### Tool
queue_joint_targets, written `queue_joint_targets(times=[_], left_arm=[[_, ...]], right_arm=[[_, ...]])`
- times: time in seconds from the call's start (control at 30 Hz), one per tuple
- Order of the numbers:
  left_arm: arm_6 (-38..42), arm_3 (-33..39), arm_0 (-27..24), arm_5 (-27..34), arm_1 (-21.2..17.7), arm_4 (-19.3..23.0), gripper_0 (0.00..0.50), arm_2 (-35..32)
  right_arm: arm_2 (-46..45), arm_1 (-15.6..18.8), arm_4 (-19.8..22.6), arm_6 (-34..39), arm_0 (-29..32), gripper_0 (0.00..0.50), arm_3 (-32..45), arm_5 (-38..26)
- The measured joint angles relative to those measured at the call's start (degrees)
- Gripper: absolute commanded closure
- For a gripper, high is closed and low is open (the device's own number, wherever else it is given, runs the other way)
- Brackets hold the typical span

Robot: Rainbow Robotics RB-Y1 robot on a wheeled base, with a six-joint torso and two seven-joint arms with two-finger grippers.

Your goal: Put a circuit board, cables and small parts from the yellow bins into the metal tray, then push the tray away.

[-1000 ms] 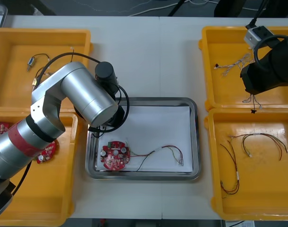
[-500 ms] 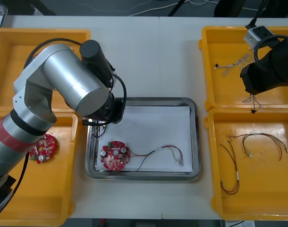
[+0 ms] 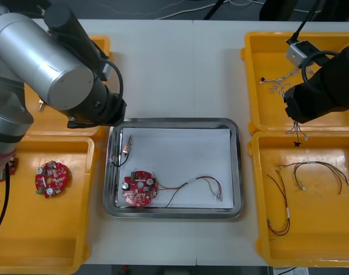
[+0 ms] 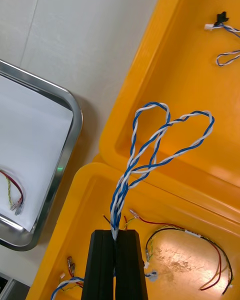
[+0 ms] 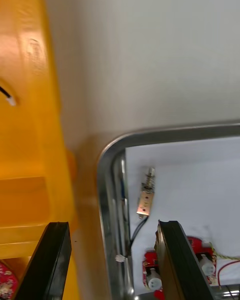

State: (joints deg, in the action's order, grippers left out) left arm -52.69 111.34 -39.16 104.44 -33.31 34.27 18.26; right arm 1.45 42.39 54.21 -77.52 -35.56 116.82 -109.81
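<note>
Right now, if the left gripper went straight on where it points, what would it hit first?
Probably the left rim of the shiny metal tray, lying between the open left gripper's fingers; a small metal part lies just inside it. Depth is unclear.

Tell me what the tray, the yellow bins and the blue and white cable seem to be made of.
Tray: likely steel, polished; its rim mirrors light; white sheet inside, maybe paper.
Yellow bins: probably moulded plastic, glossy, with rounded edges.
Blue and white cable, in the shut right gripper over the right bins: thin wires, likely plastic-insulated.
Left gripper, open, is over the tray's left rim.
</note>
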Motion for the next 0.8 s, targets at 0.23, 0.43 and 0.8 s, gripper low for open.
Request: queue_joint_targets(times=[0.23,0.43,0.8], left_arm=[[-5.5,-1.2,0.0,0.0,-3.2,1.9,0.0,-5.6],[-17.5,-4.9,0.0,0.1,-4.2,2.2,0.0,-9.9],[-20.4,-13.7,0.0,-2.1,-4.6,2.1,0.0,-16.9]], right_arm=[[5.7,0.0,0.2,0.0,-1.4,0.5,1.9,0.0],[13.4,0.0,0.0,-0.4,-3.6,0.5,3.4,1.0],[25.8,0.0,-2.3,-14.9,-7.0,0.5,4.4,9.3]])
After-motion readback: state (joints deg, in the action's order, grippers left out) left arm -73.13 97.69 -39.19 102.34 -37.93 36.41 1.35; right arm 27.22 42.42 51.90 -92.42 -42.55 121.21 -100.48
